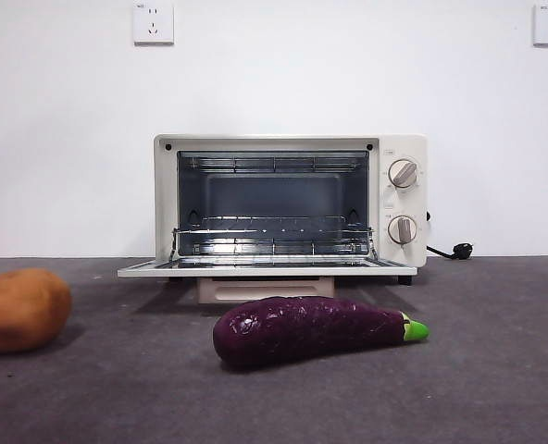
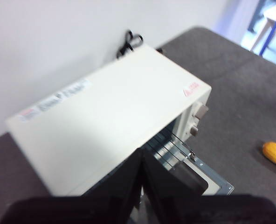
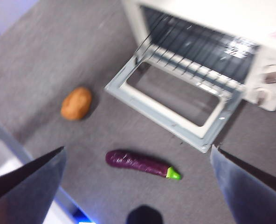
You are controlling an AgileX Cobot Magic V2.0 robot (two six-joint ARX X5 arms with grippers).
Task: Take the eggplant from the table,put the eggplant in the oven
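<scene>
The dark purple eggplant (image 1: 306,328) lies on the grey table (image 1: 496,388) just in front of the oven (image 1: 399,199), green stem tip pointing right. The oven's door is folded down flat and the wire rack shows inside. In the right wrist view my right gripper (image 3: 138,148) hangs open high above the eggplant (image 3: 140,163), jaws spread wide and empty. My left gripper (image 2: 141,156) is shut on nothing, held over the oven's cream top (image 2: 110,116). Neither arm appears in the front view.
An orange-brown potato (image 1: 19,308) sits at the table's left, also visible as a potato (image 3: 76,103) from the right wrist. The open oven door (image 3: 152,109) juts toward the eggplant. A black plug (image 1: 462,250) lies right of the oven. A small orange object (image 2: 275,155) lies on the table.
</scene>
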